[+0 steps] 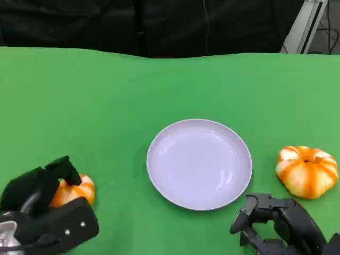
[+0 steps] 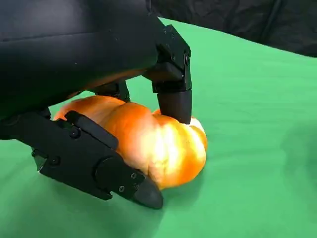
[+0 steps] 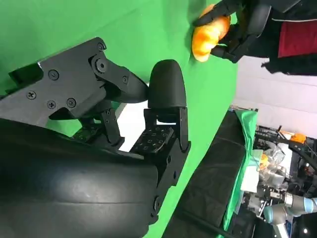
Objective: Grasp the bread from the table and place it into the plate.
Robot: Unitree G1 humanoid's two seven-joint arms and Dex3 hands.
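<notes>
Bread (image 1: pixel 74 192) lies on the green cloth (image 1: pixel 106 106) at my near left, inside my left hand (image 1: pixel 45 210): fingers close on it from above and below, tips touching the crust, loaf resting on the cloth and not lifted. Plate (image 1: pixel 199 163) sits to the right of this hand, well apart, so the coming move is, I judge, a lift and a carry rightward and slightly away from me; the left hand is plainly the one to do it. Long axis of the loaf runs roughly across the fingers. Left wrist view gives what the head view hides: one fingertip (image 2: pixel 177 105) pressed on the top of the loaf, another under its near edge, the bread (image 2: pixel 158 146) bulging between them. Head view gives the plate's bearing. A second orange loaf (image 1: pixel 307 171) lies just beside the plate's right rim, near my right hand (image 1: pixel 276 226), which holds nothing, fingers curled and shut. Right wrist view shows my far left hand on its bread (image 3: pixel 210 32).
</notes>
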